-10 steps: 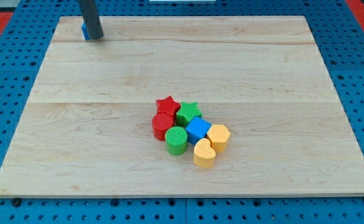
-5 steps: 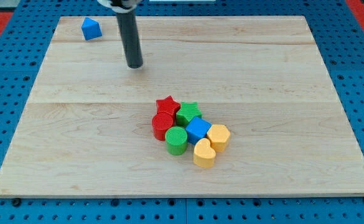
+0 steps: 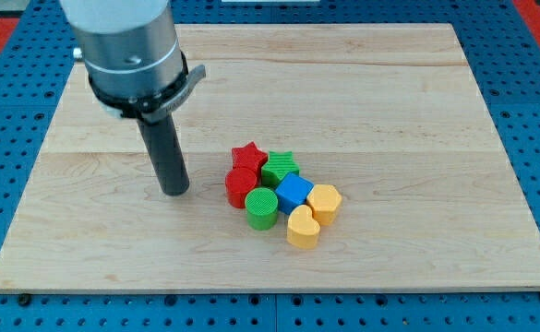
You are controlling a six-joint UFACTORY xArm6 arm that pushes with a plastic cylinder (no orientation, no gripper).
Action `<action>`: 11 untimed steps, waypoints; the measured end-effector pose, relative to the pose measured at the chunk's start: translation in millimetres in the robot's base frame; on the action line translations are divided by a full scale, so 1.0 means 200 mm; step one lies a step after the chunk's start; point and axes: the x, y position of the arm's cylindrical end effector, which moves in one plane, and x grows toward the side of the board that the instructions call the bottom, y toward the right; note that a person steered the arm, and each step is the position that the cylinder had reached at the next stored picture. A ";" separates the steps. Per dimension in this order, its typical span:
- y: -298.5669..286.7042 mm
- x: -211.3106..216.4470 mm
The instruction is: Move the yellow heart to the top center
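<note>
Nearest to me in the cluster is the yellow plastic heart block [image 3: 303, 228], my landmark, low on the light wooden table [image 3: 417, 111], a bit to the view's right of the middle and well below the table's top centre. Touching the heart at its upper right is a yellow plastic hexagon-like block [image 3: 325, 203]. Just up from the heart sits a blue plastic cube block [image 3: 294, 192], touching it or nearly so. Up-left of the heart, a green plastic cylinder block [image 3: 261, 208] stands just beside it. Further up-left from the heart comes a red plastic cylinder block [image 3: 242, 185], then a green plastic star block [image 3: 278, 167] above the cube, and farthest from the heart a red plastic star block [image 3: 248, 155].

My tool is a plain dark rod with nothing to spread or pinch; it grips nothing. My tip [image 3: 174, 191] rests on the table well to the view's left of the heart and slightly higher, near the red cylinder but apart from it, touching no block.
</note>
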 end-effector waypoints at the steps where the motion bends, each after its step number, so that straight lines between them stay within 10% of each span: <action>1: 0.03 0.11; 11: 1.23 0.35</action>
